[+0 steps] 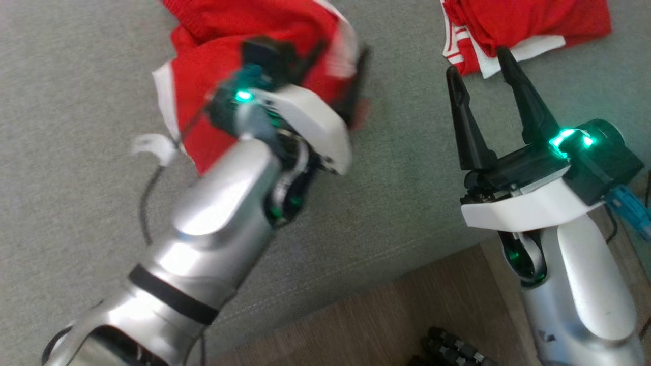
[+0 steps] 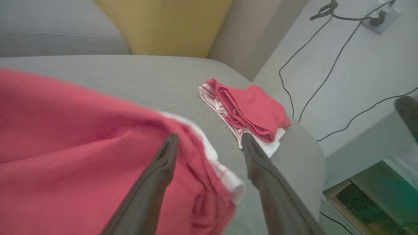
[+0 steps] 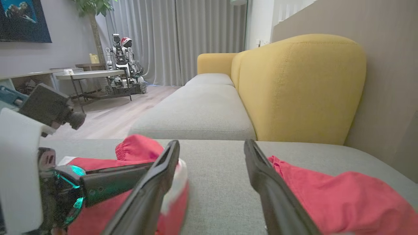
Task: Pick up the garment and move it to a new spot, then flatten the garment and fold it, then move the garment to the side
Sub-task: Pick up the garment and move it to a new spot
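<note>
A crumpled red garment [image 1: 213, 66] with white trim lies on the grey sofa seat [image 1: 76, 101] at the upper left. My left gripper [image 1: 333, 71] hovers over its right edge, blurred by motion. In the left wrist view the left gripper [image 2: 209, 138] is open, its fingers spread, and the garment [image 2: 81, 137] has its white hem hanging between them. My right gripper [image 1: 478, 61] stands open further right, nothing between its fingers [image 3: 156, 182]. Its tips point at a second, folded red garment [image 1: 529, 20].
The folded red garment [image 2: 251, 107] lies near the seat's rounded corner. A yellow backrest [image 3: 300, 88] rises behind the seat. The cushion's front edge [image 1: 386, 254] drops to wood floor [image 1: 407, 315]. Black cables [image 2: 326, 71] run down the wall beside the sofa.
</note>
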Controlling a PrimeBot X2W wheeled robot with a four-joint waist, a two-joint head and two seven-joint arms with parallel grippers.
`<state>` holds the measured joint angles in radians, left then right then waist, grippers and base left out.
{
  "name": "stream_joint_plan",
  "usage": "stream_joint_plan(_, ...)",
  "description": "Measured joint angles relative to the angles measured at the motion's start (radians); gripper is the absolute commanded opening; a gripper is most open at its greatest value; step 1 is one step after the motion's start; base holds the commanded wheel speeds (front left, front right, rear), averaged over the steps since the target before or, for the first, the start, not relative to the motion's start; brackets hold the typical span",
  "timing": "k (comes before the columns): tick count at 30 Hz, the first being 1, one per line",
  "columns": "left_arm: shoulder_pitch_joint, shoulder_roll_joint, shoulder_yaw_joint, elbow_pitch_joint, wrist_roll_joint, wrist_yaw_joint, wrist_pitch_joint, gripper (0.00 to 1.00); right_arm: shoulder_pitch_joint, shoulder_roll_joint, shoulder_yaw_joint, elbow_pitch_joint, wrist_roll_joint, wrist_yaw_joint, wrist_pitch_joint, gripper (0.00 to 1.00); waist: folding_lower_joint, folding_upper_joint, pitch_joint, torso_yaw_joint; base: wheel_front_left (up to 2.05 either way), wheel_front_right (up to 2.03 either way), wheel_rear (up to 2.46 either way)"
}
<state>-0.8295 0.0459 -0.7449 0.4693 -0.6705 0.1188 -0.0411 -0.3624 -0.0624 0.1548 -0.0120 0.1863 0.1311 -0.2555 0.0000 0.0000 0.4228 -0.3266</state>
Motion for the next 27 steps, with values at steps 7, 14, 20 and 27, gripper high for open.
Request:
stream_joint_plan(7, -0.083, -0.002, -0.116, -0.003, -0.103, 0.042, -0.091, 1.0, 0.001, 0.0, -0.016, 0.0, 0.0, 0.0, 0.0, 1.0, 0.0, 0.0, -0.005, 0.022, 0.0, 0.0, 0.0)
stream_joint_plan(14, -0.116, 0.042, -0.042, 0.007, -0.098, 0.06, -0.191, 1.0, 0.007, 0.0, -0.029, 0.004, -0.034, 0.0, 0.0, 1.0, 0.0, 0.0, -0.043, 0.099, 0.0, 0.0, 0.0)
stream_joint_plan(20, -0.035, 0.216, 0.041, -0.089, -0.035, 0.086, -0.209, 1.0, 0.051, 0.0, -0.032, 0.024, -0.084, 0.0, 0.0, 1.0, 0.0, 0.0, -0.096, 0.183, 0.0, 0.0, 0.0)
stream_joint_plan(27, 0.282, 0.307, 0.128, -0.265, 0.032, 0.096, -0.215, 1.0, 0.092, 0.0, -0.047, 0.049, -0.118, 0.0, 0.0, 1.0, 0.0, 0.0, -0.154, 0.28, 0.0, 0.0, 0.0)
